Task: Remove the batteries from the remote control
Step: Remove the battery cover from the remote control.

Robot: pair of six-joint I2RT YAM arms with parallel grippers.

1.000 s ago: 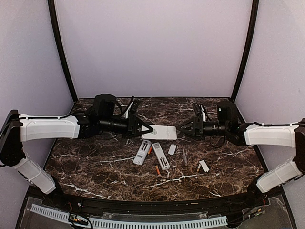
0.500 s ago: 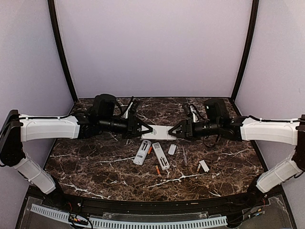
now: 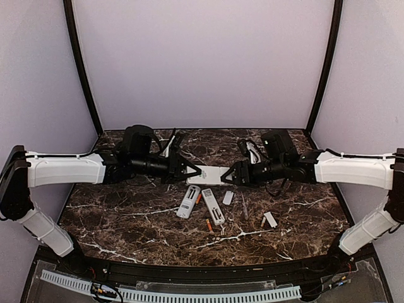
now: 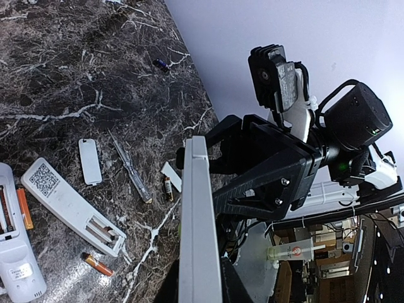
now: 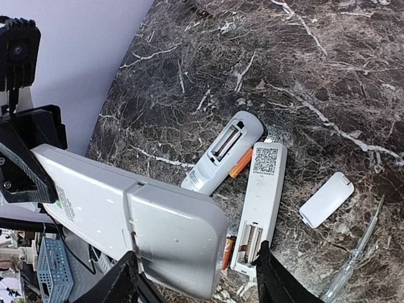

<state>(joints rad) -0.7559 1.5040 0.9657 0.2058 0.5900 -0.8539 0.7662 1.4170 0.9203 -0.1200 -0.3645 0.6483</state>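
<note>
Nearest you, an orange battery [image 3: 209, 225] lies on the counter [image 3: 126, 214]. At 3 o'clock from it, well apart, a second battery [image 3: 263, 221] lies just beside a white cover plate [image 3: 271, 219].

Next back, locate two remotes lying side by side with their battery bays uncovered: the left remote [image 3: 188, 201] and the right remote [image 3: 213, 206]. A third battery [image 3: 199, 198] lies between them. At 3 o'clock from the right remote you find a second cover plate [image 3: 228, 197], then a slim tool [image 3: 245, 207].

Farthest, the held remote [image 3: 211, 175] hangs off the counter, running 9 to 3 o'clock. The left jaws are clamped on its 9 o'clock end. The right jaws stand apart, straddling its 3 o'clock end; you cannot tell whether they touch it.
</note>
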